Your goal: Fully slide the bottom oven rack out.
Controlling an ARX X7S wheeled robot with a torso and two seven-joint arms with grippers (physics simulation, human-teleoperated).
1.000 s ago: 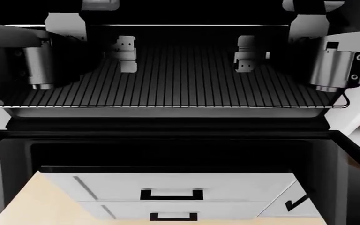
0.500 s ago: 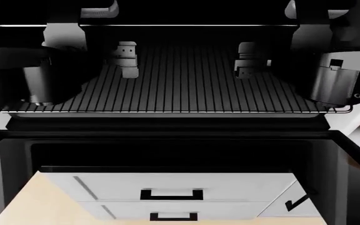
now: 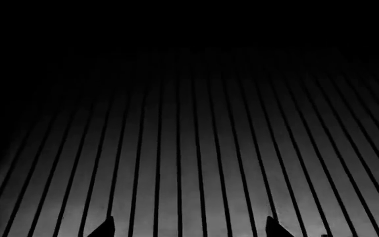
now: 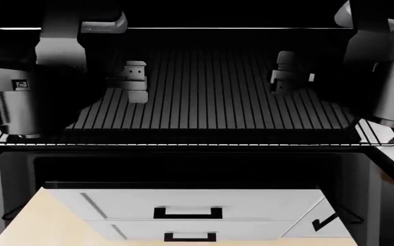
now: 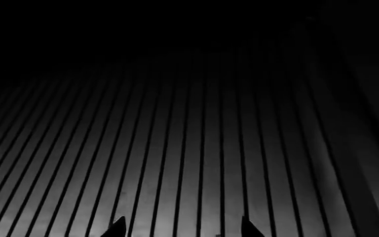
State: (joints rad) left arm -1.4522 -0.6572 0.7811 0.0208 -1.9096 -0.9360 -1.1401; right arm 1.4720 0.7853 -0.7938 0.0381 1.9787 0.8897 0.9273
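- Fingertips of the left gripper [image 3: 188, 228] are showing as two dark points set well apart above the bars, gripping nothing visible; the right gripper [image 5: 183, 227] is looking the same.
- Sliding outward, the bottom oven rack [image 4: 217, 102] is now carrying its front rail past the oven's front edge, over the open door [image 4: 183, 169], farther out than a second ago.
- Travel appears to be far from completion above the white drawers [image 4: 190, 212].
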